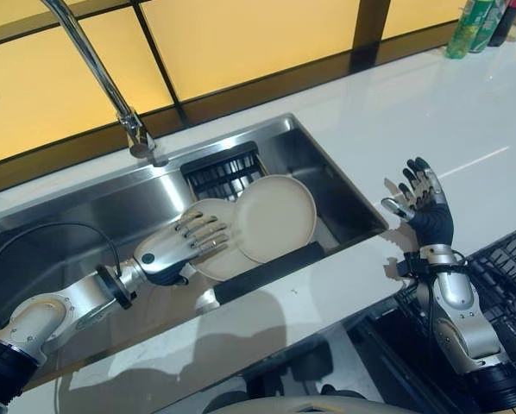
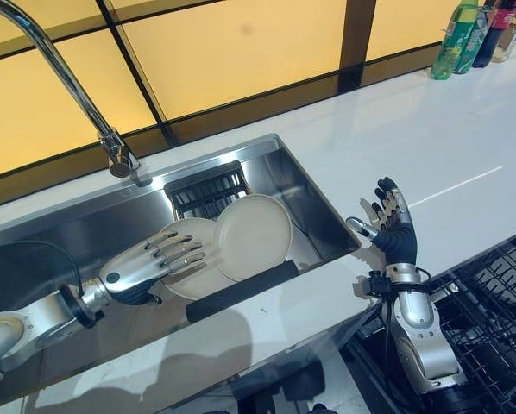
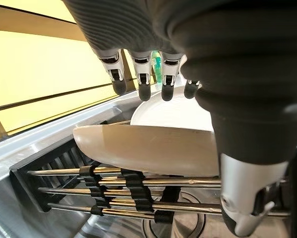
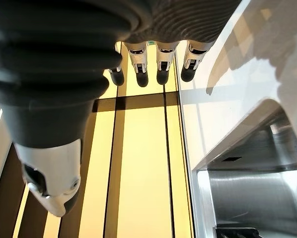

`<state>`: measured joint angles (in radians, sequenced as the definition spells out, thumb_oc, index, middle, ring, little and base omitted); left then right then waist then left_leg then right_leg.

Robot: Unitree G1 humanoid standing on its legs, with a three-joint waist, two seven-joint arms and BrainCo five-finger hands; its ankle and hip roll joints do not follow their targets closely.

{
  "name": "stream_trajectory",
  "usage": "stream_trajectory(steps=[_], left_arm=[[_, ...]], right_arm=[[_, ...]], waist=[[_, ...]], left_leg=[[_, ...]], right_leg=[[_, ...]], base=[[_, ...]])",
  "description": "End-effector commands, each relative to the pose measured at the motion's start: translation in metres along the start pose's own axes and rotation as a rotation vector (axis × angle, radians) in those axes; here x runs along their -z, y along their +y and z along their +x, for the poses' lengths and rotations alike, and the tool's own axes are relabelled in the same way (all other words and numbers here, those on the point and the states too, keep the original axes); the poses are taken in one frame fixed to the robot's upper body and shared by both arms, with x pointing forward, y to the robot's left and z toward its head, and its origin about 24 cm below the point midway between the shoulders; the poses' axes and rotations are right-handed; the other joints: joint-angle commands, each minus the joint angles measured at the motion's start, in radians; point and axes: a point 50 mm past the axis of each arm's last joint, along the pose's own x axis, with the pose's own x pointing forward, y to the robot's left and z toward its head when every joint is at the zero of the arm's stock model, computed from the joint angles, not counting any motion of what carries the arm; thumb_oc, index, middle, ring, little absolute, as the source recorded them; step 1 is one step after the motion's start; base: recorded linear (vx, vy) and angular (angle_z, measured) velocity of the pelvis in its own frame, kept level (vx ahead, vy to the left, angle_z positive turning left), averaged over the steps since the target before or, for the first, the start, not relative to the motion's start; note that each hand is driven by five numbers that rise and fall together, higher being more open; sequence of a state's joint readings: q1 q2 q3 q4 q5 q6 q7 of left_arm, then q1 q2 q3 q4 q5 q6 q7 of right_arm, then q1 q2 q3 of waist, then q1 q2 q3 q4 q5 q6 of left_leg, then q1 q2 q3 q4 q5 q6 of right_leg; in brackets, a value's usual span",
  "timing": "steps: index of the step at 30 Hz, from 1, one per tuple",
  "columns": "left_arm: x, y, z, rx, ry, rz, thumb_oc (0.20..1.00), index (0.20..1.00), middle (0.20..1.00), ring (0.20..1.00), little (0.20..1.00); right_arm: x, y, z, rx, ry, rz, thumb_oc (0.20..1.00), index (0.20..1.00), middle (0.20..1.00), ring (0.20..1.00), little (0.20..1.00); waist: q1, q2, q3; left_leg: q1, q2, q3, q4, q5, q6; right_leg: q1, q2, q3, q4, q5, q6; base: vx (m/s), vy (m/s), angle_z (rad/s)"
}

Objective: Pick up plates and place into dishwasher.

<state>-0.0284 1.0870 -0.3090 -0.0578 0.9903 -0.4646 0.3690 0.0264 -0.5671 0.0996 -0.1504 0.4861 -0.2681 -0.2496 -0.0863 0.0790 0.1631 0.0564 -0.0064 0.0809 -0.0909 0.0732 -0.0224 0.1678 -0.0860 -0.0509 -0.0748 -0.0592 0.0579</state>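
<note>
Pick-up step, no grasp yet: left hand (image 1: pixel 179 250), fingers straight, lies over the nearer of two cream plates (image 1: pixel 275 217) leaning on a rack in the sink (image 1: pixel 85 211). Right hand (image 1: pixel 424 205) hovers spread above the white bench (image 1: pixel 431 112), w/ dishwasher rack (image 1: pixel 504 276) just beside it. Next move likely calls for curling fingers & thumb round the plate's rim, then lifting it.

No readable text, numbers or signs anywhere. Bottles (image 1: pixel 477 26) at the tabletop's (image 1: pixel 431 121) far corner carried labels, but the print was too small to read.
</note>
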Motion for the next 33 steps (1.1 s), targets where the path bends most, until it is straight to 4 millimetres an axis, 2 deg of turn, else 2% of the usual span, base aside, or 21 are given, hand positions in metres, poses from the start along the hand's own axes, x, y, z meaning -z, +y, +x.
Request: stream_trajectory(steps=[1, 8, 16, 17, 18, 19, 20, 33], left_arm=[[0.018, 0.017, 0.015, -0.112, 0.037, 0.035, 1.0, 1.0, 1.0, 1.0, 1.0], [0.02, 0.014, 0.027, -0.121, 0.034, 0.045, 1.0, 1.0, 1.0, 1.0, 1.0], [0.028, 0.01, 0.023, -0.09, 0.089, 0.073, 1.0, 1.0, 1.0, 1.0, 1.0], [0.028, 0.009, 0.023, -0.084, 0.092, 0.073, 0.959, 0.959, 0.959, 0.959, 0.959], [0.028, 0.009, 0.023, -0.074, 0.094, 0.073, 0.589, 0.589, 0.589, 0.589, 0.589], [0.028, 0.007, 0.023, -0.064, 0.095, 0.071, 0.426, 0.426, 0.426, 0.426, 0.426], [0.028, 0.006, 0.023, -0.052, 0.1, 0.066, 0.2, 0.2, 0.2, 0.2, 0.2], [0.023, 0.0, 0.015, 0.009, 0.106, 0.05, 0.2, 0.2, 0.2, 0.2, 0.2]], right_arm=[[-0.004, 0.005, 0.003, -0.037, -0.031, 0.007, 1.0, 1.0, 1.0, 1.0, 1.0], [-0.012, 0.009, 0.015, -0.042, -0.083, 0.002, 1.0, 1.0, 1.0, 1.0, 1.0], [-0.01, 0.006, 0.009, -0.042, -0.069, -0.001, 1.0, 1.0, 1.0, 1.0, 1.0], [-0.01, 0.005, 0.009, -0.041, -0.069, -0.001, 1.0, 1.0, 1.0, 1.0, 1.0], [-0.01, 0.005, 0.009, -0.04, -0.068, -0.002, 1.0, 1.0, 1.0, 1.0, 1.0], [-0.01, 0.004, 0.009, -0.04, -0.068, -0.002, 1.0, 1.0, 1.0, 1.0, 1.0], [-0.009, 0.004, 0.009, -0.039, -0.067, -0.001, 1.0, 1.0, 1.0, 1.0, 1.0], [-0.004, 0.004, 0.003, -0.03, -0.037, 0.002, 1.0, 1.0, 1.0, 1.0, 1.0]], waist=[[-0.007, -0.01, -0.01], [-0.018, -0.01, 0.046], [-0.025, -0.014, 0.044], [-0.024, -0.014, 0.044], [-0.024, -0.014, 0.043], [-0.023, -0.013, 0.043], [-0.022, -0.012, 0.043], [0.0, -0.009, 0.023]], left_leg=[[0.016, -0.002, 0.02, 0.015, -0.106, 0.009], [-0.02, 0.0, 0.026, 0.019, -0.095, 0.011], [-0.014, 0.004, 0.027, 0.018, -0.091, 0.008], [-0.014, 0.004, 0.027, 0.019, -0.091, 0.008], [-0.014, 0.004, 0.025, 0.019, -0.091, 0.008], [-0.015, 0.004, 0.024, 0.019, -0.09, 0.007], [-0.015, 0.003, 0.021, 0.019, -0.09, 0.006], [-0.001, 0.002, 0.002, 0.021, -0.091, 0.0]], right_leg=[[-0.16, -0.067, 0.034, 0.024, 0.101, 0.119], [-0.198, -0.06, 0.064, 0.026, 0.111, 0.116], [-0.188, -0.058, 0.064, 0.019, 0.112, 0.116], [-0.187, -0.059, 0.063, 0.02, 0.112, 0.116], [-0.186, -0.058, 0.062, 0.019, 0.111, 0.115], [-0.185, -0.058, 0.062, 0.019, 0.111, 0.115], [-0.184, -0.058, 0.061, 0.018, 0.11, 0.115], [-0.156, -0.063, 0.037, 0.014, 0.101, 0.114]], base=[[0.0, 0.0, 0.0], [-0.09, -0.004, -0.14], [0.02, -0.004, -0.02], [0.0, 0.0, 0.0], [0.0, 0.0, 0.0], [0.0, 0.0, 0.0], [0.0, 0.0, 0.0], [0.02, -0.005, 0.01]])
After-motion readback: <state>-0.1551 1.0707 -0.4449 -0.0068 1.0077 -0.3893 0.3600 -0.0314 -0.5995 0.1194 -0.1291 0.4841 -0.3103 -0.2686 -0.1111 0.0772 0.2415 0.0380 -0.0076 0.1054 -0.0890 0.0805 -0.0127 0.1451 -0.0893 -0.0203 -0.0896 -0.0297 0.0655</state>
